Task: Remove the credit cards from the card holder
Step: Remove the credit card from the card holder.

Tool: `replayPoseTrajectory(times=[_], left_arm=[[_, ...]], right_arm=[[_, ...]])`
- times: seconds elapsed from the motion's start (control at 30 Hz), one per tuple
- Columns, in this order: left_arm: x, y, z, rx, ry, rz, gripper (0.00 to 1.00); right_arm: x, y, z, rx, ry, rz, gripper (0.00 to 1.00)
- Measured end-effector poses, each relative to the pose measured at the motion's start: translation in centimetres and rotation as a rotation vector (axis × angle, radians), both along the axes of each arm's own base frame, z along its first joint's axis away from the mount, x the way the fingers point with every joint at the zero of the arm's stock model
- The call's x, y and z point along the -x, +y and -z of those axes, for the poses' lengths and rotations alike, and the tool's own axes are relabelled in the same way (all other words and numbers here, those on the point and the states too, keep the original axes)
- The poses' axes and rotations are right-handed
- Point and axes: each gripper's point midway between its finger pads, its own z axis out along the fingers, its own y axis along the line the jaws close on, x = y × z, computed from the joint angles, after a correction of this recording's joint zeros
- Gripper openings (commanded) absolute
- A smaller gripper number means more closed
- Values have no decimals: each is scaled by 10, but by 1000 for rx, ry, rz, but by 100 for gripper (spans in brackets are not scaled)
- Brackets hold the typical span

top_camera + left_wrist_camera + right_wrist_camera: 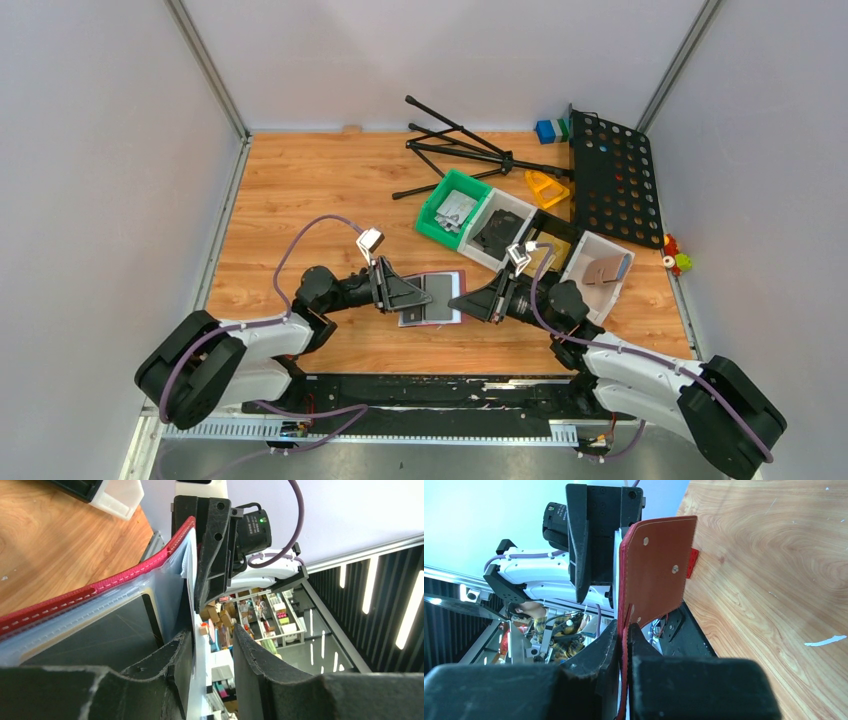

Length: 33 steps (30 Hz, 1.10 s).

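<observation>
The card holder (436, 298) hangs open between my two grippers, well above the table. Its dark-red leather outer face (656, 570) shows in the right wrist view. My right gripper (625, 626) is shut on its red stitched edge. In the left wrist view the inner side shows a red edge (100, 587) and clear pockets with a dark credit card (100, 637) inside. My left gripper (212, 630) is open at the holder's other end. A thin white edge (199, 680) lies against its left finger, with a gap to the right finger.
Behind the holder stand a green bin (452, 208) and two white bins (500, 228) (598, 268). Further back lie a folded black stand (460, 150), a black perforated plate (612, 180), a yellow piece (546, 187) and blue-green blocks (552, 130).
</observation>
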Motion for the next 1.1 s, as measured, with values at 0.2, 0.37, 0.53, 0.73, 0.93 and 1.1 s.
replayPoseTrajectory(times=[0.2, 0.37, 0.53, 0.73, 0.93, 1.1], left_arm=[[-2, -2, 6, -10, 35, 3, 17], [0, 0, 1, 11, 27, 4, 17], [0, 1, -3, 31, 21, 5, 17], [2, 3, -7, 45, 14, 8, 15], [2, 3, -5, 42, 17, 9, 2], [-3, 8, 0, 32, 25, -10, 0]], right_arm=[[1, 0, -1, -3, -3, -1, 10], [3, -3, -10, -21, -24, 3, 11], [5, -7, -14, -24, -38, 13, 13], [4, -8, -13, -18, -39, 17, 14], [4, -8, -13, -18, -39, 18, 7], [3, -9, -14, -22, -42, 24, 0]])
